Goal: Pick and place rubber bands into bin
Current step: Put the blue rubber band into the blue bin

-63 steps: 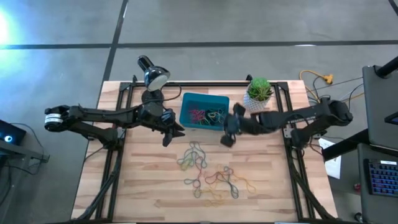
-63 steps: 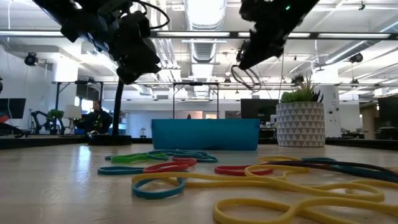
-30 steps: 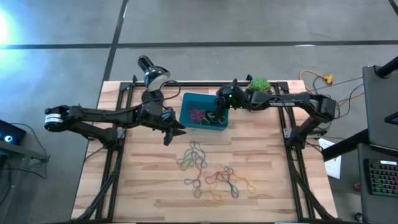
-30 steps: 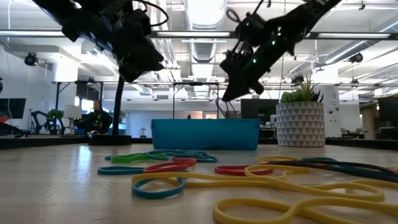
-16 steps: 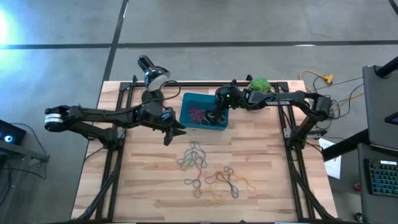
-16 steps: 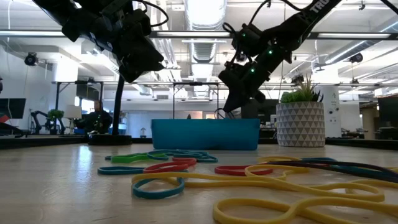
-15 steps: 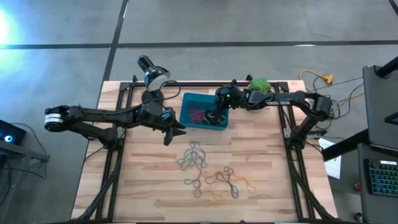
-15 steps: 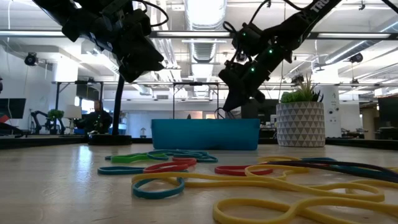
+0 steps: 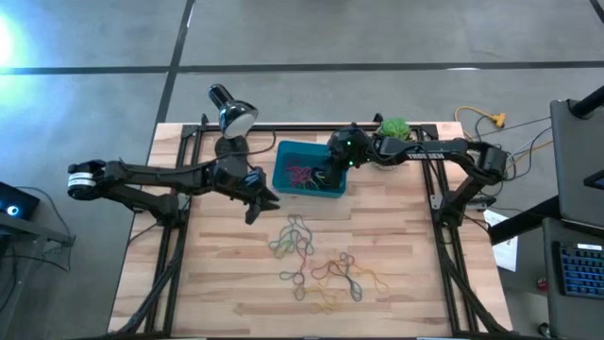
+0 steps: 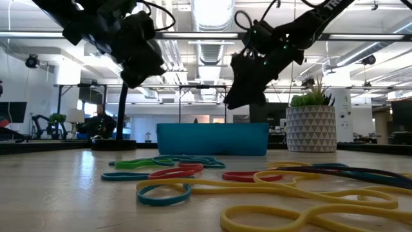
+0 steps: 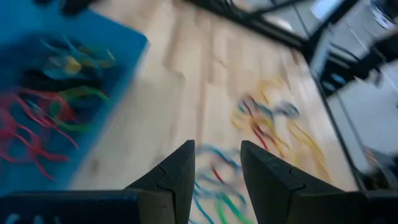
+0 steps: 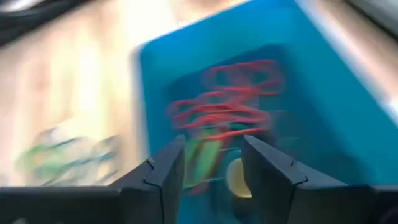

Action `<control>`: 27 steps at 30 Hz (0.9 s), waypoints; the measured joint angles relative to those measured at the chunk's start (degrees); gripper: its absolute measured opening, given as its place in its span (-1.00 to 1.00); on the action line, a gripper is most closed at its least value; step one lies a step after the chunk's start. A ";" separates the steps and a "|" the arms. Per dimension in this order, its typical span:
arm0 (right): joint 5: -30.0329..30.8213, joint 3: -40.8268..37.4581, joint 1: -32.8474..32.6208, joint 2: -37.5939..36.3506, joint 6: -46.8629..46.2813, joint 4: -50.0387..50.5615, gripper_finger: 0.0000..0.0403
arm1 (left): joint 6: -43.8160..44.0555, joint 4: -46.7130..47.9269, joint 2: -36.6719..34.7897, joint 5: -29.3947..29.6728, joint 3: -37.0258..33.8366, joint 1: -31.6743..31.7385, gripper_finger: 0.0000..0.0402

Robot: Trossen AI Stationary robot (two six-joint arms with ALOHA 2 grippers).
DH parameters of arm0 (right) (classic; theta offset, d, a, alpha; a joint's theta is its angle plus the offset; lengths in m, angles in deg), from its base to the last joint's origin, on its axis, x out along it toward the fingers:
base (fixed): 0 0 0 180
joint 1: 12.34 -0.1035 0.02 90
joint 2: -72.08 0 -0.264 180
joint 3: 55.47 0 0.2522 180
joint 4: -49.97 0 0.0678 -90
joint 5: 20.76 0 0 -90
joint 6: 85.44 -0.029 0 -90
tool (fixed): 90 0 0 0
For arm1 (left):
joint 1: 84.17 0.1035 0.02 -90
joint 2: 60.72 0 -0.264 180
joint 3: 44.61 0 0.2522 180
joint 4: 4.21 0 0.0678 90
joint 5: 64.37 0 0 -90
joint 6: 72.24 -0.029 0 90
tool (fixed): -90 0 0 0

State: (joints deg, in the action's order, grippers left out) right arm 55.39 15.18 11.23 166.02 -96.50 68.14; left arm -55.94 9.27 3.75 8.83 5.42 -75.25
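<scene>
The teal bin [image 9: 283, 151] sits at the table's far middle, with red, green and yellow rubber bands [image 12: 230, 106] lying in it. Several more rubber bands [image 9: 316, 264] lie loose on the wood nearer the front edge. My right gripper [image 9: 326, 177] hangs over the bin's right half, tilted down, open [image 12: 211, 180], with nothing between its fingers. My left gripper [image 9: 260, 200] hovers above the table just left of the bin's near left corner. It is also open [image 11: 217, 180] and empty.
A desk lamp [image 9: 231, 118] stands at the far left of the bin. A white plant pot [image 9: 394, 132] stands close to the bin's right. Black frame rails run along the table's left, right and far sides. Bare wood lies between the bin and the loose bands.
My right gripper has moved over the bin and turned at the wrist toward the table's left. In the low view, the small loop that hung below its fingertips half a second ago no longer shows there.
</scene>
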 joint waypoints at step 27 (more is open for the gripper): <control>5.09 0.00 -28.82 -13.34 -2.38 16.96 -0.46 | -4.83 5.93 2.07 3.78 0.08 -10.45 -0.43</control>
State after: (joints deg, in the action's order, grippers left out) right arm 60.48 15.18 -17.59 152.68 -98.88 85.11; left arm -60.77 15.20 5.81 12.61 5.51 -85.70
